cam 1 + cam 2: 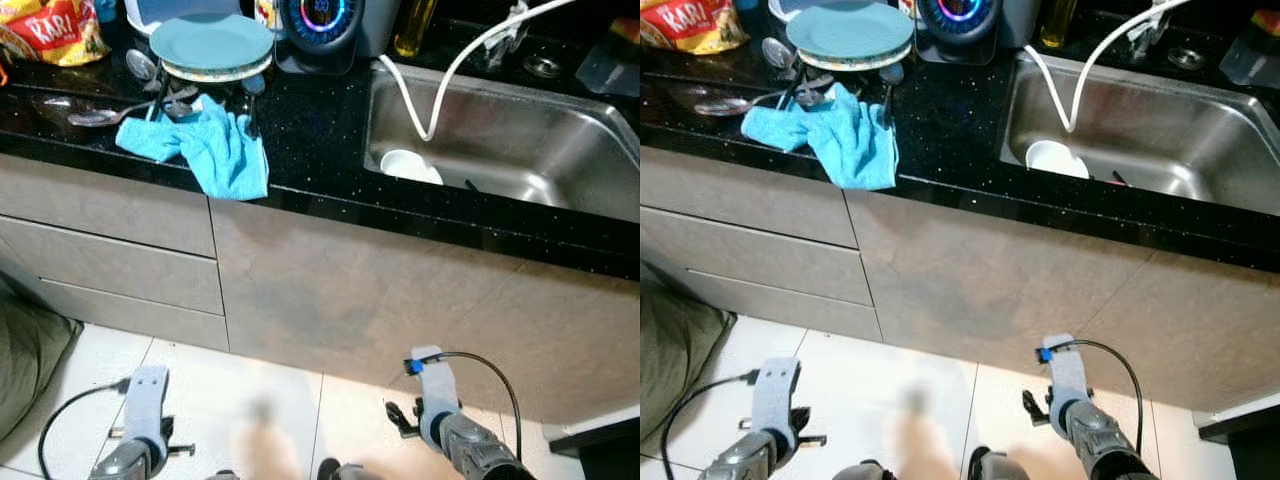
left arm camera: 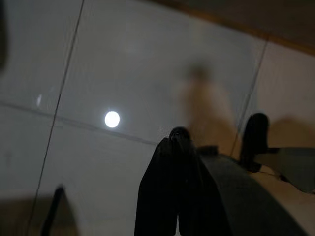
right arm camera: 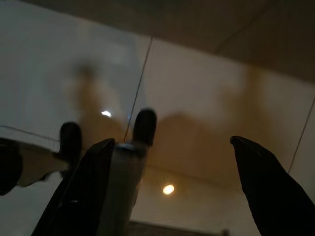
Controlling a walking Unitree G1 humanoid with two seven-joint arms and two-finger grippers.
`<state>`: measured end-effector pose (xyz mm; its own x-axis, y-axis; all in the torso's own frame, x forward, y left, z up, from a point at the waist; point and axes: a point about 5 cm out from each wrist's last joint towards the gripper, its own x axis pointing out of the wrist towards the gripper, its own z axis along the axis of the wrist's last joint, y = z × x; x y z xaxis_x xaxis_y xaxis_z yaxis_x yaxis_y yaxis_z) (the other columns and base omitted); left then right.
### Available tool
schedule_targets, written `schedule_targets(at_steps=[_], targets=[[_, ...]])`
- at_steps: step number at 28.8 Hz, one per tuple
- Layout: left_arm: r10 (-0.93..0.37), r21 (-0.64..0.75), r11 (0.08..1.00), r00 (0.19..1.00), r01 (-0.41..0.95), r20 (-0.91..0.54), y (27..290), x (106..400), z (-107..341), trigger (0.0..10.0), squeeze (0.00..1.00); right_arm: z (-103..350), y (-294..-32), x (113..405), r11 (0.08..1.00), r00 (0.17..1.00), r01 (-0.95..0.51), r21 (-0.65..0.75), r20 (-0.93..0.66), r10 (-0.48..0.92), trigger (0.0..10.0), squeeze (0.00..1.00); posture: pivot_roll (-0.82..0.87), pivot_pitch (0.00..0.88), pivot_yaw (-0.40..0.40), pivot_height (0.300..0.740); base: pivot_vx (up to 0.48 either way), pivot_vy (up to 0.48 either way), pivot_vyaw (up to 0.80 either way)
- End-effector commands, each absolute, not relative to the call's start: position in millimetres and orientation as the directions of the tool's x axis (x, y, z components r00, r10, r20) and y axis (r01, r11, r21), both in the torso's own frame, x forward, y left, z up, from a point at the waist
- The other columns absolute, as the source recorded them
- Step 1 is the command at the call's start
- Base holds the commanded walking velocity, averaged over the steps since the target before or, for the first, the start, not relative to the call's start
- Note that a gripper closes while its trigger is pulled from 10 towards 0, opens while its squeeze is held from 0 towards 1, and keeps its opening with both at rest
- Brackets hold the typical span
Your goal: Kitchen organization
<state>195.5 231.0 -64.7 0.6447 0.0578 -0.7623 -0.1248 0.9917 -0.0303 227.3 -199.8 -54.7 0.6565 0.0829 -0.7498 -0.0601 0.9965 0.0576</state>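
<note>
A black counter [image 1: 320, 130] runs across the top. On it lies a crumpled blue cloth [image 1: 205, 145], hanging slightly over the front edge. Behind the cloth are stacked teal plates [image 1: 212, 45] with spoons [image 1: 100, 115] beside them. A steel sink [image 1: 560, 130] on the right holds a white bowl [image 1: 410, 165], and a white hose [image 1: 420, 100] dips into it. Both arms hang low above the floor tiles, well below the counter. My left gripper [image 2: 176, 135] is shut and empty. My right gripper [image 3: 171, 141] is open with nothing between its fingers.
A yellow and red snack bag [image 1: 50, 30] sits at the counter's back left. An appliance with a lit ring [image 1: 320, 20] and an oil bottle [image 1: 415, 25] stand behind. Grey drawers [image 1: 100, 250] front the cabinet. An olive bag [image 1: 25, 360] lies on the floor at left.
</note>
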Motion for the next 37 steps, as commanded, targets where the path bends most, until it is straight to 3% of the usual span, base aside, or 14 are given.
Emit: schedule_targets(at_steps=[1,12,16,37], targets=[[0.081,-0.013,0.987,0.565,-0.16,-0.821,225.1,174.2,-79.5,10.0,0.0,-72.8,-204.3,198.6,0.998,0.575,0.018,0.053,-0.818,0.032,10.0,0.0,0.11,0.101,-0.069,0.74,0.0,0.0,0.0],[0.056,-0.038,0.985,0.518,-0.169,-0.854,220.3,159.5,-88.4,10.0,0.0,-90.5,-208.3,161.8,0.998,0.493,0.061,0.004,-0.869,-0.027,10.0,0.0,0.11,0.075,-0.066,0.74,0.0,0.0,0.0],[0.018,-0.062,0.986,0.476,-0.153,-0.879,216.7,141.2,-96.4,10.0,0.0,-97.6,-219.2,139.2,0.992,0.438,0.123,-0.037,-0.895,-0.088,10.0,0.0,0.11,0.067,-0.064,0.74,0.0,0.0,0.74],[-0.017,-0.089,0.986,0.45,-0.139,-0.893,211.1,134.3,-100.0,10.0,0.0,-93.4,-228.2,146.1,0.992,0.444,0.105,-0.074,-0.889,-0.113,10.0,0.0,0.11,0.05,-0.084,0.74,0.0,0.0,0.74]])
